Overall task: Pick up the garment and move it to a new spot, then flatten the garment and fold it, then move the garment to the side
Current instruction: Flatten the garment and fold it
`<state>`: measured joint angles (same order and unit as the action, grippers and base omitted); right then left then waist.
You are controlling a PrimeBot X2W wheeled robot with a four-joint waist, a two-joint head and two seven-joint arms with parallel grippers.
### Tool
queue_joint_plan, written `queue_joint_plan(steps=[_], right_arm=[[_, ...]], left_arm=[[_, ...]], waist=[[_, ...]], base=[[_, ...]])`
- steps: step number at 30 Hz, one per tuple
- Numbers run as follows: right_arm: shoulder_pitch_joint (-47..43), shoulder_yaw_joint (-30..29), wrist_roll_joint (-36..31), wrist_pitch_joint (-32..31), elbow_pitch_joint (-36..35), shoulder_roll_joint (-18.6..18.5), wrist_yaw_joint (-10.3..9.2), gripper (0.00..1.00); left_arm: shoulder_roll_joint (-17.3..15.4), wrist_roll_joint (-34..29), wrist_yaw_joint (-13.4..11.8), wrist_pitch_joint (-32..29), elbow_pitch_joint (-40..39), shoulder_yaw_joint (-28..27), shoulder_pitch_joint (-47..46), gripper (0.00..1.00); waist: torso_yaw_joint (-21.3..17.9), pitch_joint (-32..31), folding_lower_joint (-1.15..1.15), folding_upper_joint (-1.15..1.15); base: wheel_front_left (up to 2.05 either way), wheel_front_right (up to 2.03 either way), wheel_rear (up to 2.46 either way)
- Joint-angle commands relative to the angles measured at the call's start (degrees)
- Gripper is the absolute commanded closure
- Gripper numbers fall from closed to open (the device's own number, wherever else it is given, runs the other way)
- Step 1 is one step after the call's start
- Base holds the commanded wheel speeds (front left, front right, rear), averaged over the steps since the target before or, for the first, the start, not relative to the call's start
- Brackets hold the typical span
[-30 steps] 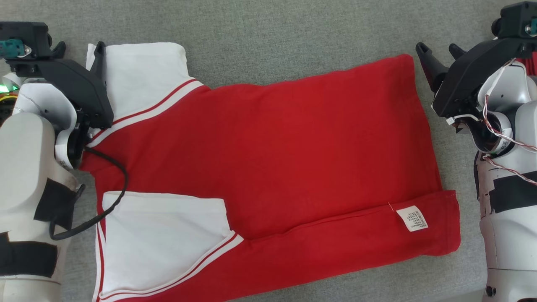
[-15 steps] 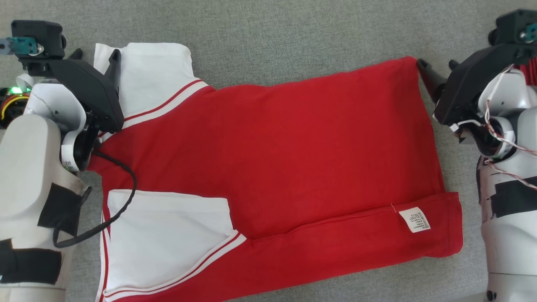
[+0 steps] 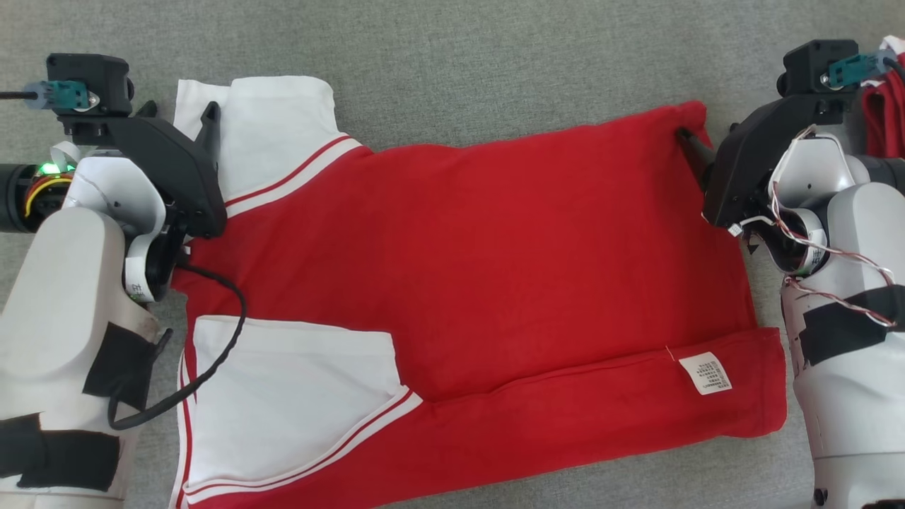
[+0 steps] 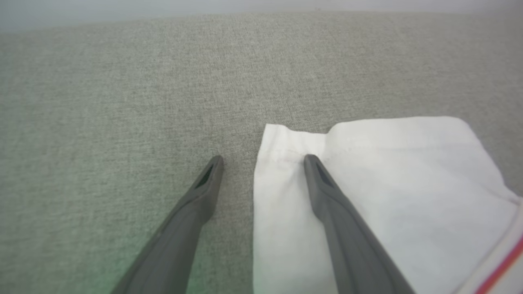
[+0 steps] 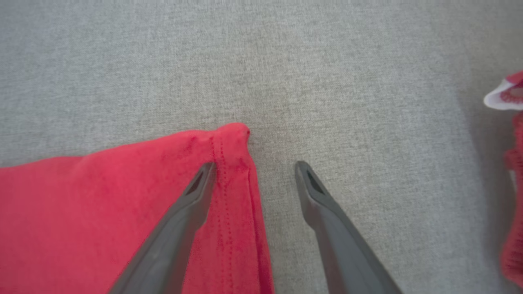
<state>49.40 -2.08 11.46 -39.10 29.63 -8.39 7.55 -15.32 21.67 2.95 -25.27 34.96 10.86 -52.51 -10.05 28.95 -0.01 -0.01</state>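
Observation:
The garment [image 3: 495,247], a red shirt with white sleeves, lies spread flat on the grey surface, its near side folded over with a care label [image 3: 705,372] showing. My left gripper [image 3: 180,113] stands open at the far white sleeve [image 4: 388,183]. In the left wrist view the gripper [image 4: 263,159] straddles the sleeve's edge, one finger over the cloth and one over the grey surface. My right gripper [image 3: 707,138] is open at the far hem corner [image 5: 233,134]. In the right wrist view it [image 5: 256,165] straddles the hem edge the same way.
A second bundle of red and white cloth [image 3: 884,106] lies at the far right, also visible in the right wrist view [image 5: 512,94]. A black cable [image 3: 212,339] from my left arm hangs over the near sleeve. Grey surface [image 3: 459,63] stretches beyond the garment.
Both grippers have come inward: the left one moved right onto the sleeve edge, the right one moved left onto the hem corner. Both stayed open. The garment has not changed shape.

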Motion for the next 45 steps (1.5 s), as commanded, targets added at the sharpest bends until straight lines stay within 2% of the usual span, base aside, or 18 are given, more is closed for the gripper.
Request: queue_joint_plan(steps=[1, 3, 8, 10, 11, 12, 13, 14, 15, 16, 17, 26, 35, 45], right_arm=[[0.3, 0.1, -0.2, 0.3, 0.4, -0.2, -0.13, 0.0], [1.0, 0.2, -0.4, 0.7, 1.9, -0.2, -0.13, 0.0], [2.2, 0.1, -1.3, 1.9, 5.0, 0.3, -0.13, 0.0], [2.7, 0.1, -1.5, 2.6, 5.9, 0.6, -0.13, 0.0], [3.0, 0.4, -1.5, 2.8, 6.3, 0.7, -0.13, 0.0], [3.2, 0.7, -1.6, 3.2, 6.6, 0.8, -0.13, 0.0], [3.3, 1.1, -1.5, 3.4, 7.0, 1.0, -0.13, 0.19], [3.4, 1.4, -1.3, 3.4, 7.4, 1.1, -0.13, 0.49], [3.5, 1.8, -1.2, 3.4, 7.8, 1.1, -0.13, 0.54], [3.6, 2.1, -1.1, 3.7, 8.1, 1.0, -0.13, 0.71], [3.7, 2.4, -1.0, 3.9, 8.4, 0.8, -0.13, 1.0], [4.0, 3.8, 1.5, 6.6, 8.8, -1.4, -0.14, 1.0], [3.4, 4.7, 5.0, 11.8, 8.2, -2.4, -0.14, 1.0], [-1.7, 5.6, 9.1, 17.1, 3.9, -5.1, -0.14, 1.0]], left_arm=[[0.4, 0.0, -0.2, -0.9, 1.9, 0.6, 2.8, 0.0], [0.4, -0.2, -0.3, -0.6, 2.3, 0.8, 2.3, 0.01], [-0.5, -1.1, -0.8, 1.2, 3.1, 1.2, 1.2, 0.17], [-0.5, -1.4, -1.0, 2.2, 3.2, 1.4, 0.6, 0.2], [-0.5, -1.5, -1.0, 2.6, 3.4, 1.5, 0.3, 0.3], [-0.5, -1.7, -1.1, 3.1, 3.4, 1.6, 0.1, 0.33], [-0.3, -1.7, -1.2, 3.5, 3.6, 1.7, 0.0, 0.42], [-0.2, -1.8, -1.2, 3.8, 3.9, 1.9, 0.0, 0.59], [-0.2, -1.9, -1.1, 4.1, 4.3, 2.1, -0.2, 0.73], [-0.2, -1.9, -1.0, 4.4, 4.6, 2.1, -0.3, 1.0], [0.0, -1.8, -0.8, 4.5, 5.1, 2.3, -0.3, 1.0], [0.7, -0.6, 0.5, 8.3, 6.2, 2.6, -1.4, 1.0], [0.7, 2.5, 3.0, 18.3, 4.2, 1.1, -2.0, 1.0], [2.0, 3.6, 3.9, 27.0, -0.4, 2.5, 3.4, 1.0]], waist=[[0.1, 0.1, 0.01, 0.01], [0.2, 0.4, 0.01, 0.01], [0.1, 0.5, 0.01, 0.01], [0.1, 0.7, 0.01, 0.01], [0.0, 0.8, 0.01, 0.01], [0.0, 0.9, 0.01, 0.01], [0.0, 1.0, 0.01, 0.01], [-0.1, 1.1, 0.01, 0.01], [-0.1, 1.1, 0.01, 0.01], [-0.2, 1.1, 0.01, 0.01], [-0.2, 1.0, 0.01, 0.01], [0.1, 0.1, 0.01, 0.01], [1.3, -2.5, 0.01, 0.01], [4.1, -6.4, 0.01, 0.01]], base=[[0.0, 0.0, 0.0], [0.0, 0.0, 0.0], [0.0, 0.0, 0.0], [0.0, 0.0, 0.0], [0.0, 0.0, 0.0], [0.0, 0.0, 0.0], [0.0, 0.0, 0.0], [0.0, 0.0, 0.0], [0.0, 0.0, 0.0], [0.0, 0.0, 0.0], [0.0, 0.0, 0.0], [0.0, 0.0, 0.0], [0.0, 0.0, 0.0], [0.0, 0.0, 0.0]])
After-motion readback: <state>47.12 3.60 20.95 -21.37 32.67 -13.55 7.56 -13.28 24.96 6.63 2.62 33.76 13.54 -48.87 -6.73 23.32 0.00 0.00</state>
